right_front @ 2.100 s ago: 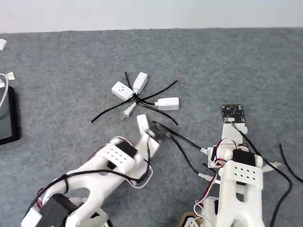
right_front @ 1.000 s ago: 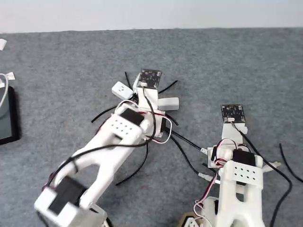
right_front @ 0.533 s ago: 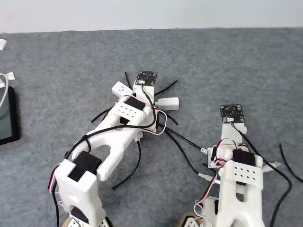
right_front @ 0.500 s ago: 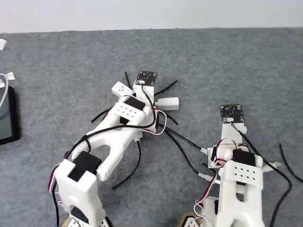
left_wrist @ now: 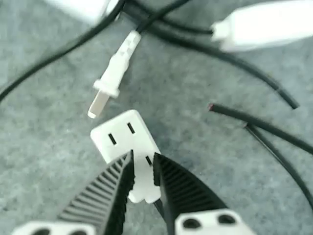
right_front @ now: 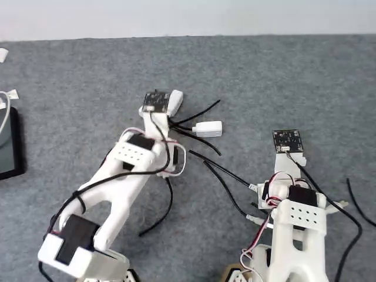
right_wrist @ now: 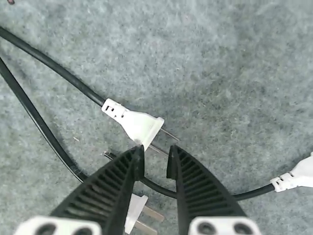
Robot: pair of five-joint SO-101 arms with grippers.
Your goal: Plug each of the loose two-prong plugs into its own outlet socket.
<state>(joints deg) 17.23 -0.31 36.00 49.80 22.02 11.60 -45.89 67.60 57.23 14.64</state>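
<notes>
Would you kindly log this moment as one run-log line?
left gripper: shut on outlet socket | right gripper: open by white plug

We look down on a grey felt-like surface (right_front: 294, 76) lit evenly from above, our far edge meeting a pale wall (right_front: 188, 17), a dark flat panel (right_front: 10, 147) at our left, a white cable (right_front: 4, 117) across it, a white scrap (right_front: 3, 54) beyond.

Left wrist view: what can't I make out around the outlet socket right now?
Outlet socket: rear end covered by the left gripper.
Second socket: cut off by the edge, slots unseen.
Loose plug: side-on, prongs merge into one.
High view: that first socket hidden under the left wrist.
</notes>
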